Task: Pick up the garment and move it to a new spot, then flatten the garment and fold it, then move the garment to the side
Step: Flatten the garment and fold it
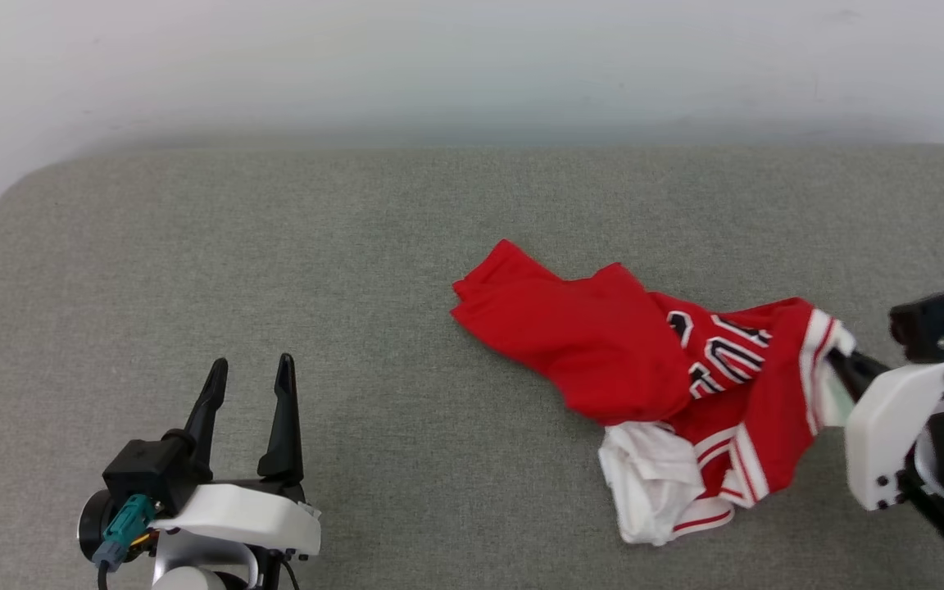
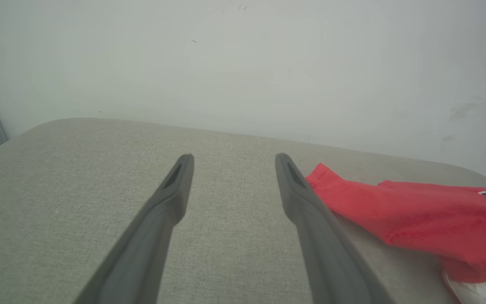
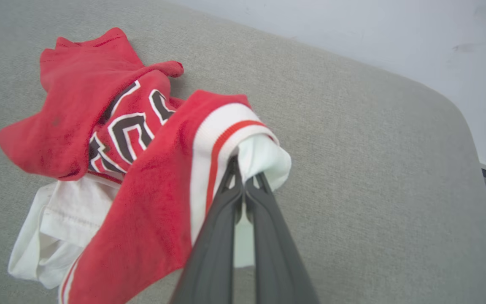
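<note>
Closest to the robot, down in the lower left of the head view, the left pincer (image 1: 251,363) sits well above the grey fabric-covered table (image 1: 275,246) with its two dark fingers spread wide, nothing between them. Its own wrist view shows the same thing: left pincer (image 2: 234,158) open, bare grey cloth in the gap, and the red edge of the garment (image 2: 416,215) lying off to one side, well apart from it.

Over on the right, the right pincer (image 1: 837,360) is clamped down on the garment (image 1: 603,336), pinching it at the end with the red-and-white striped trim (image 1: 816,360). The right wrist view makes it clear: right pincer (image 3: 243,177) fingers pressed together with white fabric and the striped band bunched around the tips.

The garment (image 3: 150,190) itself is a crumpled heap on the right half of the table. A white sleeve (image 1: 652,483) is on the near side, the black white-outlined lettering (image 1: 726,352) is partly folded under, and a plain red flap reaches toward the middle.

Beyond that there's bare table, then a pale wall (image 1: 472,65).
</note>
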Tool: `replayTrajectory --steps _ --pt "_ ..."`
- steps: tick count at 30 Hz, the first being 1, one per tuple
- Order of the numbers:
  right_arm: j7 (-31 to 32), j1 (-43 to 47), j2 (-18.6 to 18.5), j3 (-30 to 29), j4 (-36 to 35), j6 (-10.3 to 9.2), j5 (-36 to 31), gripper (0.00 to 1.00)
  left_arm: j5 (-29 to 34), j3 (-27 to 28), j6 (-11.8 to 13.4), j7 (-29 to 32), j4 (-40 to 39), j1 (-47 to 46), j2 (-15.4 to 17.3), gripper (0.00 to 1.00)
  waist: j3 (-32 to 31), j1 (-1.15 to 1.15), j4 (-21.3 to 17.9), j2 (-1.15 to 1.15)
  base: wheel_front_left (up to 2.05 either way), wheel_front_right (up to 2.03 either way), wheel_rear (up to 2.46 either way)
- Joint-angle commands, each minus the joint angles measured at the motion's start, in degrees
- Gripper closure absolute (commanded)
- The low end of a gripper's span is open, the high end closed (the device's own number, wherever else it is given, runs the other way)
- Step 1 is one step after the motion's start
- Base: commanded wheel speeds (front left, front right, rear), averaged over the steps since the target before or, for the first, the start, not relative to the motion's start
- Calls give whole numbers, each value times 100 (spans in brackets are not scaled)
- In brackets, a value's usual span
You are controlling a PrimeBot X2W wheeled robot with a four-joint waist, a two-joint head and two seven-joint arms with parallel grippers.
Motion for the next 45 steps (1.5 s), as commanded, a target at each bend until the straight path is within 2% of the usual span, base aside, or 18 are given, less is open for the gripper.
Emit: replayTrajectory --steps 1,7,13,15,16,17,18,25,26,27,30,38,45 --pt "12 -75 -116 -186 93 -8 -72 100 27 18 -23 -17 -9 -90 23 0 98 0 -70 0 0 0 0" --pt "-257 -52 -359 -1063 782 -7 -92 100 39 22 -41 -21 -41 -214 48 0 398 0 -141 0 0 0 0" --pt "-701 85 -149 -1594 1670 -8 -49 100 37 24 -42 -15 -25 -335 75 0 642 0 -161 0 0 0 0" --pt "-878 61 21 -1691 1934 -8 -1 100 38 18 -48 -15 -22 -384 79 0 688 0 -161 0 0 0 0" --pt "-953 50 65 -1711 2034 -7 -25 77 34 20 -42 -15 -19 -391 85 0 696 0 -165 0 0 0 0" --pt "-1044 25 115 -1737 2111 -7 -28 22 34 18 -39 -12 -13 -393 93 0 705 0 -170 0 0 0 0" --pt "-1129 -5 204 -1767 2182 -8 27 0 33 17 -34 -10 -5 -391 92 0 710 0 -174 0 0 0 0" --pt "-2202 -24 520 -2002 2094 -7 -232 0 -8 -19 -9 6 82 -307 85 0 524 0 -189 0 0 0 0" --pt "-2202 -24 520 -2002 2094 -7 -232 0 -8 -19 -9 6 82 -307 85 0 524 0 -189 0 0 0 0" --pt "-2532 81 636 -2087 1938 -7 -338 0 -17 -30 -8 19 106 -268 87 0 423 0 -187 0 0 0 0" --pt "-2897 230 870 -2140 1632 -7 -521 0 -36 -44 13 27 134 -180 87 0 256 0 -197 0 0 0 0" --pt "-3227 826 1419 -1893 719 -7 -740 0 -47 -116 77 109 128 28 103 0 -142 0 -250 0 0 0 0" --pt "-3124 1332 1653 -1602 61 -7 -758 0 -83 -161 108 188 135 183 135 0 -426 0 -318 0 0 0 0"
